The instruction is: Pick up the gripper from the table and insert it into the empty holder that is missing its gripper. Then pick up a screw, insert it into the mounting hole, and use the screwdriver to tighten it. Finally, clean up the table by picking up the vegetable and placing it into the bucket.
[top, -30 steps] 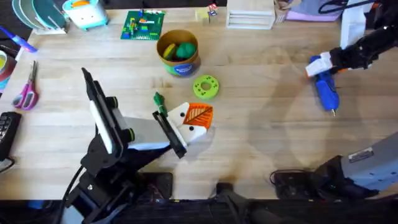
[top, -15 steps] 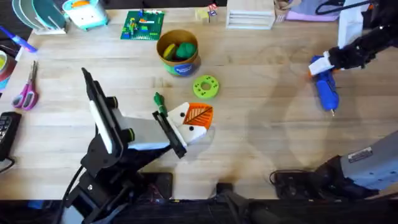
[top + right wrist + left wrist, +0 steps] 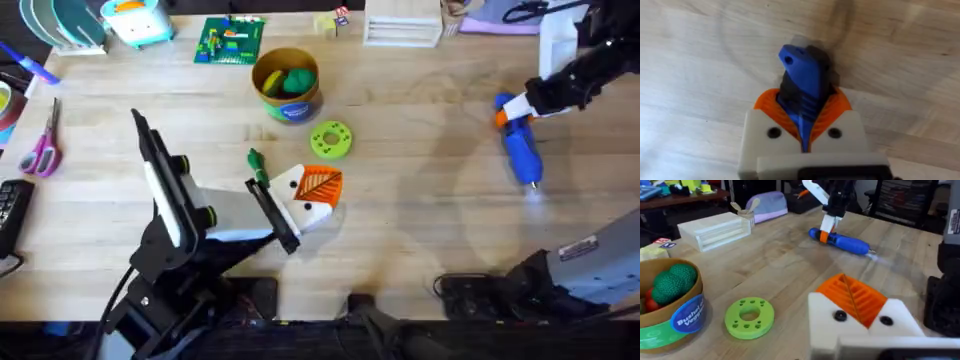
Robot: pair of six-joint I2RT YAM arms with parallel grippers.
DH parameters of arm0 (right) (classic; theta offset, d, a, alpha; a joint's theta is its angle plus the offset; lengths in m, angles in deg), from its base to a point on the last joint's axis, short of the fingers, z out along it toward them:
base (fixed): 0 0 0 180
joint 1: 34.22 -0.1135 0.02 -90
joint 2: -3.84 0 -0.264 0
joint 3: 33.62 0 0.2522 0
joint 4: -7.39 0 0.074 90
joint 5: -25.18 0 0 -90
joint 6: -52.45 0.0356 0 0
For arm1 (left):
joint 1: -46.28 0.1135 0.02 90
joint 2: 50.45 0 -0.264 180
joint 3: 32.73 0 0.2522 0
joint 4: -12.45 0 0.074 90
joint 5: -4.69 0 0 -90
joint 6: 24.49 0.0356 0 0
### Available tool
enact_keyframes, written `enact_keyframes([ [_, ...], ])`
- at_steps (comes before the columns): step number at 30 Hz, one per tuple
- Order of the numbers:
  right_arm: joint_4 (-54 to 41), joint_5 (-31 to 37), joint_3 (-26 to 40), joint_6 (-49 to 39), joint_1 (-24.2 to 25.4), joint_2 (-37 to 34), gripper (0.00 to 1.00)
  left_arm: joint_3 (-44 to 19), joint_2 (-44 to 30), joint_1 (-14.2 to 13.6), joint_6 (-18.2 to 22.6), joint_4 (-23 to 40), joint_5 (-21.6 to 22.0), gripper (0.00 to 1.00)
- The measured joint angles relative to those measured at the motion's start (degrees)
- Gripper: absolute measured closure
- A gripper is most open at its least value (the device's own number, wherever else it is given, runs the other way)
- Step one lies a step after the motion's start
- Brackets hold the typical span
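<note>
The blue screwdriver (image 3: pixel 522 150) lies slanted at the table's right, silver tip toward the front. My right gripper (image 3: pixel 515 108) is shut on its rear end; the right wrist view has both orange pads (image 3: pixel 771 102) clamping the blue body (image 3: pixel 802 70). At the middle, my left gripper (image 3: pixel 322 184) is well above the table and shut, orange ribbed pads together and nothing between them. Its white wedge holder (image 3: pixel 895 315) has small dark holes. The dark green vegetable (image 3: pixel 256 165) lies beside the left arm. The tan bucket (image 3: pixel 285 100) stands behind, toy food inside.
A green round disc (image 3: pixel 331 139) with holes lies between the bucket and my left gripper. Scissors (image 3: pixel 42 148) are at the left edge. A green brick plate (image 3: pixel 230 40) and a clear box (image 3: pixel 402 25) stand along the back. Bare wood lies between the two grippers.
My right gripper has closed on the screwdriver's rear end. The left arm has not moved.
</note>
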Motion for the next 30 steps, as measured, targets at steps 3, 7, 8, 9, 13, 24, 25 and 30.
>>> enact_keyframes([
  [3, -2.28, -0.10, 1.99, 0.00, -0.16, -0.08, 0.974, 0.00, 0.00, 0.00, -0.02, 0.00, 0.00, 0.992],
  [7, -3.31, -0.51, 5.82, 0.82, -0.22, 0.54, 0.974, 0.00, 0.01, 0.00, -0.01, 0.00, 0.01, 0.992],
  [8, -3.31, -0.91, 6.41, 1.14, -0.22, 1.21, 0.974, 0.00, 0.01, 0.00, -0.02, 0.02, 0.00, 0.992],
  [9, -3.34, -1.38, 6.85, 1.58, -0.22, 2.22, 0.974, 0.00, 0.01, 0.00, -0.02, 0.00, 0.00, 0.992],
  [13, -3.20, -3.27, 7.73, 4.38, -0.26, 8.16, 0.974, 0.00, 0.00, 0.00, -0.02, 0.01, 0.01, 0.992],
  [24, -2.36, -10.78, 8.09, 9.84, -0.57, 29.40, 0.974, 0.00, 0.01, 0.00, -0.02, 0.00, 0.00, 0.992],
  [25, -2.36, -11.74, 8.09, 10.40, -0.57, 31.16, 0.974, 0.00, 0.01, 0.00, -0.02, 0.02, 0.00, 0.992],
  [30, -3.15, -16.58, 7.70, 13.42, -0.57, 38.97, 0.974, 0.00, 0.01, 0.00, -0.02, 0.01, 0.00, 0.992],
])
